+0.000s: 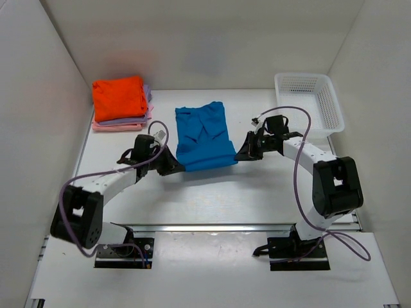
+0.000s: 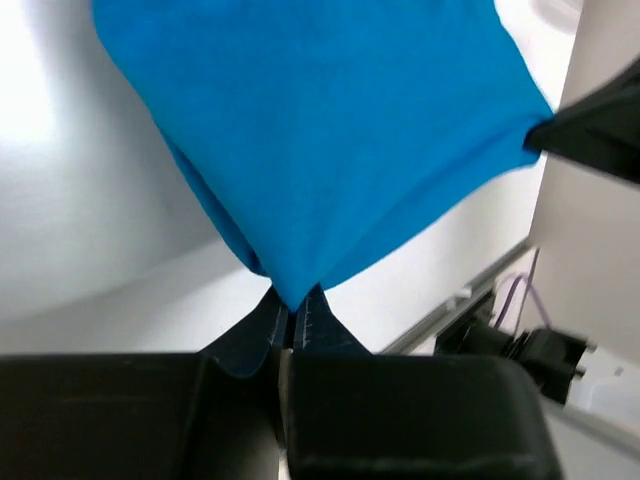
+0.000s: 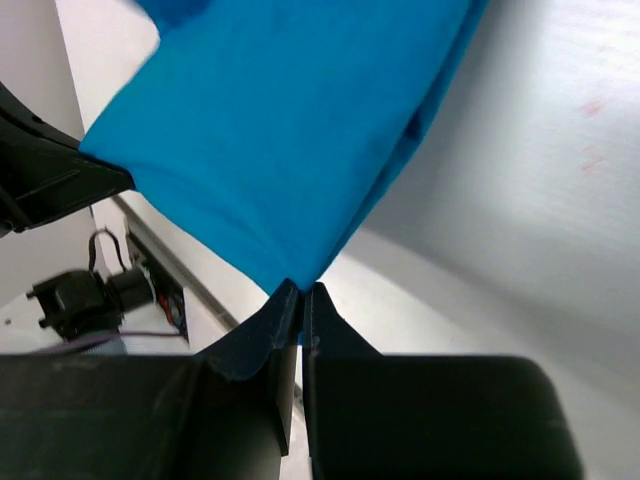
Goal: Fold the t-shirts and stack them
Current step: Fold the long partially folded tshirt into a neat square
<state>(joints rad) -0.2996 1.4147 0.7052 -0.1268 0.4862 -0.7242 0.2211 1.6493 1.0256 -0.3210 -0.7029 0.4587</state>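
Observation:
The bright blue t-shirt (image 1: 203,135) lies partly folded at the table's middle, its near edge lifted between both grippers. My left gripper (image 1: 180,168) is shut on its near left corner; in the left wrist view the blue cloth (image 2: 320,130) runs down into the closed gripper (image 2: 294,305). My right gripper (image 1: 239,156) is shut on the near right corner; in the right wrist view the cloth (image 3: 300,130) ends in the closed gripper (image 3: 302,292). A stack of folded tees stands at the back left: orange (image 1: 119,96) on top, lavender (image 1: 138,119) under it, pink (image 1: 115,127) at the bottom.
A white mesh basket (image 1: 309,101) stands at the back right. White walls enclose the table on the left, back and right. The arms' base rail (image 1: 212,228) runs along the near edge.

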